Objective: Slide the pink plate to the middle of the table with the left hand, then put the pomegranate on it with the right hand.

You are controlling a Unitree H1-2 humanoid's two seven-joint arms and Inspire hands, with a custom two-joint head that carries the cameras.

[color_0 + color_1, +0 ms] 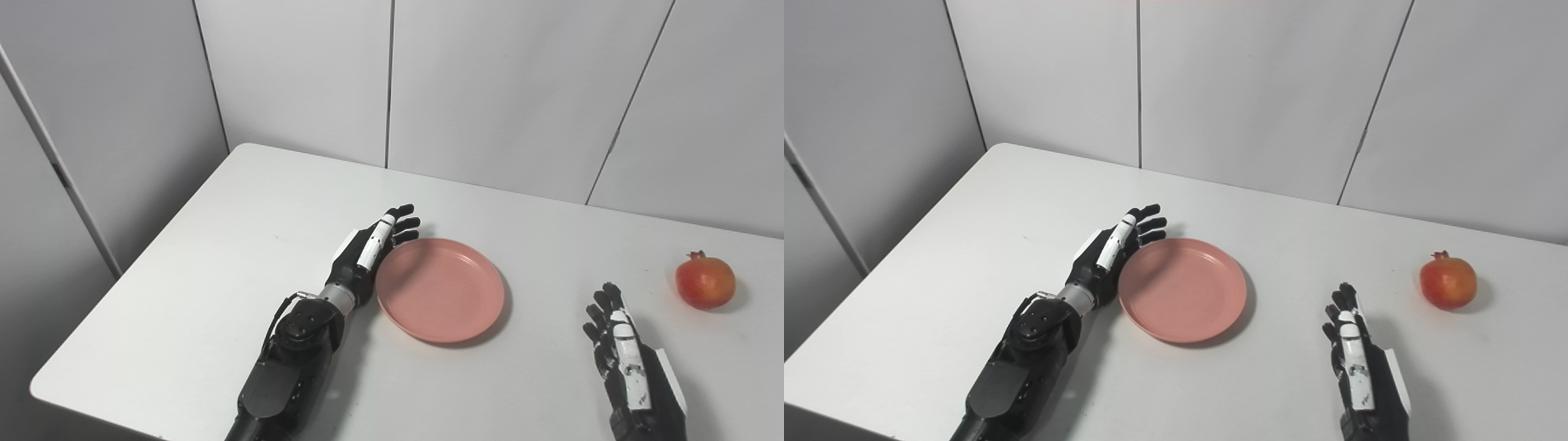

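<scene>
The left hand (370, 251) lies edge-on against the left rim of the pink plate (440, 289), its fingers (401, 222) held straight and close together, curling a little past the plate's upper-left edge; it holds nothing and works as a flat pusher. The plate sits near the centre of the frame, on the white tabletop (245, 245), but the slide is still under way, with a good way still to go to the right. To finish well, the robot should keep the palm low against the rim and push evenly toward the right of the frame, so the plate travels straight rather than spinning away from the fingers, then draw the hand off to the left without dragging the rim back.

The pomegranate (705, 282) rests at the right of the frame, well apart from the plate. The right hand (631, 361) waits at the lower right, fingers loosely apart and empty, near the fruit but not touching it. Only the right hand's fingers reach between fruit and plate; the fruit is round and may roll if nudged.
</scene>
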